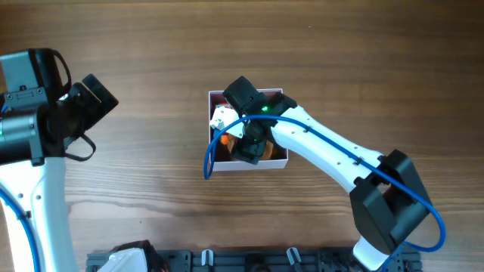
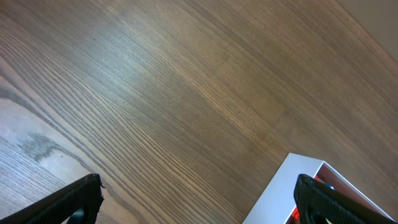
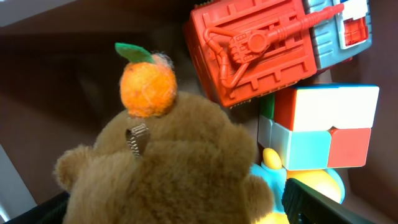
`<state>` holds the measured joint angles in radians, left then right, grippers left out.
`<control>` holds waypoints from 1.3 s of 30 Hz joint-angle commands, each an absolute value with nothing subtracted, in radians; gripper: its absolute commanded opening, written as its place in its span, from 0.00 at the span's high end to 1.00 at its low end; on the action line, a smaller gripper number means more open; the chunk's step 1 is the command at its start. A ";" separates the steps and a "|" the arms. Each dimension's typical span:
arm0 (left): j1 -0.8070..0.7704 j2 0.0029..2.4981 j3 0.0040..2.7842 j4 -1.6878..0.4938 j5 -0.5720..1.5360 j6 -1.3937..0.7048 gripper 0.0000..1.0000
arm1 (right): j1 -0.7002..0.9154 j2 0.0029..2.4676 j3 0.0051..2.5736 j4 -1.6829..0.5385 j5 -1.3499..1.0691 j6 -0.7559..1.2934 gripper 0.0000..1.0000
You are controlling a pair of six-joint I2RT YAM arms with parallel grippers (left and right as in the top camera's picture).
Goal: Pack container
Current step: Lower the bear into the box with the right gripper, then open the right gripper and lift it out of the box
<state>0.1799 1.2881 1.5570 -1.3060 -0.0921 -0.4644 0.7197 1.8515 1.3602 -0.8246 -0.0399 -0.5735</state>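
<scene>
Overhead view: the container (image 1: 281,161), square, white-walled and pinkish inside, sits mid-table (image 1: 151,53). It already holds a brown plush (image 3: 168,168), a red toy (image 3: 255,46) and a colour cube (image 3: 326,127), so packing looks well advanced. The right end effector (image 3: 186,211) is spread wide astride the plush. The left end effector (image 2: 199,199) hangs wide and empty.
</scene>
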 commanded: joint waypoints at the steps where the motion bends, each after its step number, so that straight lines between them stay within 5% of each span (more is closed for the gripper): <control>1: 0.187 1.279 1.569 -1.306 -0.102 -0.448 0.00 | 0.734 1.806 1.389 -0.819 -0.017 -0.574 0.09; 11: 0.187 1.279 1.569 -1.306 -0.102 -0.448 0.00 | 0.745 1.489 1.435 -0.844 -0.125 -0.598 0.04; 13: 0.187 1.279 1.569 -1.306 -0.102 -0.448 0.00 | 0.745 1.485 1.434 -0.876 -0.125 -0.598 0.18; 16: 0.187 1.279 1.569 -1.307 -0.102 -0.448 0.00 | 0.745 1.509 1.420 -0.913 -0.129 -0.543 0.80; 18: 0.187 1.279 1.569 -1.307 -0.102 -0.448 0.00 | 0.745 1.536 1.402 -0.922 -0.130 -0.509 0.96; 39: 0.187 1.280 1.569 -1.307 -0.102 -0.448 0.00 | 0.701 2.075 1.396 -0.969 -0.101 -0.348 0.96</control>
